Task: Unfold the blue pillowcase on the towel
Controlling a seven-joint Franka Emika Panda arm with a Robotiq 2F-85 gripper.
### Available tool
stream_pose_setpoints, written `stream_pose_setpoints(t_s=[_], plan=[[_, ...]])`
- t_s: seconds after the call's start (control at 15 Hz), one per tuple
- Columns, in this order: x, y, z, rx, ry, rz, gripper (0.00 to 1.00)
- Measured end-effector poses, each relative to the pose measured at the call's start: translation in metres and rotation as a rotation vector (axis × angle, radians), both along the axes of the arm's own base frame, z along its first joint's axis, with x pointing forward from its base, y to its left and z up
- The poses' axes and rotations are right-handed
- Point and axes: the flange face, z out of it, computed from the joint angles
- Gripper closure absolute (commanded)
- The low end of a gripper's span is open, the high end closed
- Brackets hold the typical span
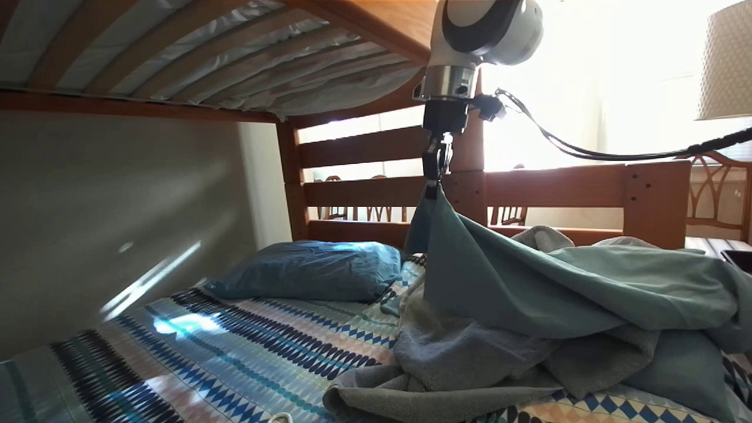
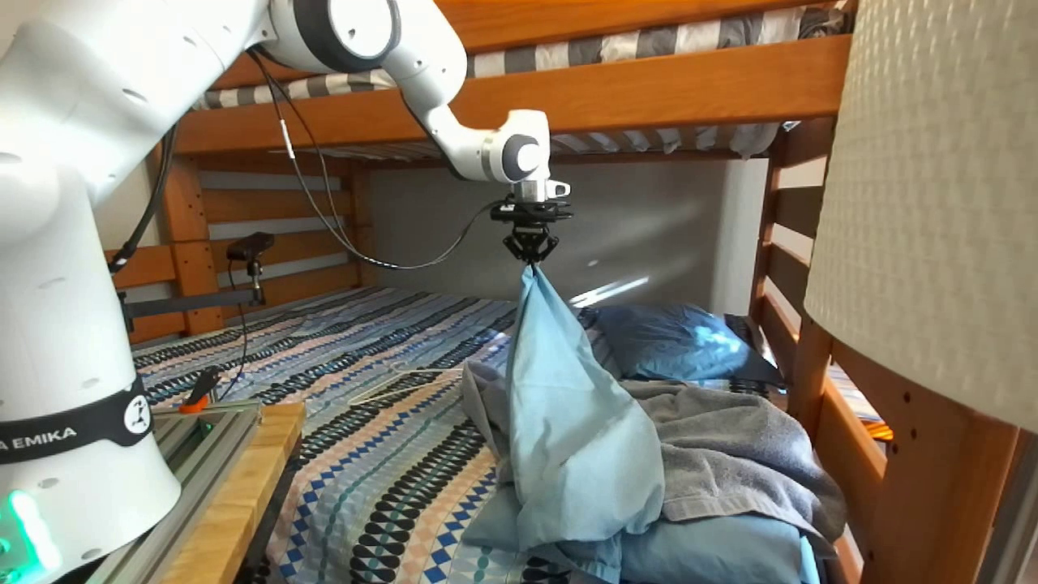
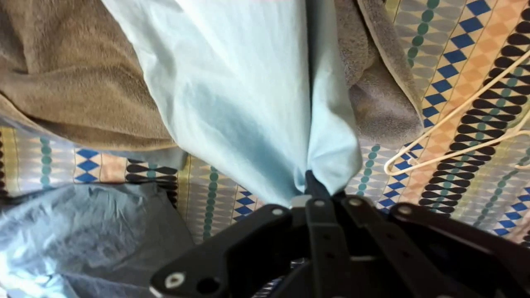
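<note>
And there's the blue pillowcase (image 2: 580,430), thin, plain, creased, rising to a tall peak, the gripper (image 2: 531,266) clamped tight on its tip! Its lower folds spill across the rumpled grey towel (image 2: 730,454). Patterned bedding (image 2: 365,454) beneath; in an exterior view, plump pillow (image 2: 681,345) far right, lampshade (image 2: 932,203) near right, wooden bunk bed (image 2: 649,93) framing it.

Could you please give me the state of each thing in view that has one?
Blue pillowcase: gripped at its top, hanging in folds, not yet spread flat
End effector: shut on the pillowcase
Grey towel: rumpled, partly beneath the pillowcase
Patterned bed cover: spread out, partly covered
Blue pillow: lying on the bed cover, creased
Hanger: lying on the bed cover
Robot base light: lit green
Lamp: cannot tell whether lit
</note>
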Motion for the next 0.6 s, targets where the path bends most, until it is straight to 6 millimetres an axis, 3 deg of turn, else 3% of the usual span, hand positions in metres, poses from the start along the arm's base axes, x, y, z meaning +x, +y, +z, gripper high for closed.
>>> stream_pose_setpoints(t_s=[0.33, 0.6], plan=[[0.002, 0.009, -0.007, -0.013, -0.009, 0.158, 0.38], [0.014, -0.012, -0.026, -0.053, 0.027, 0.167, 0.09]])
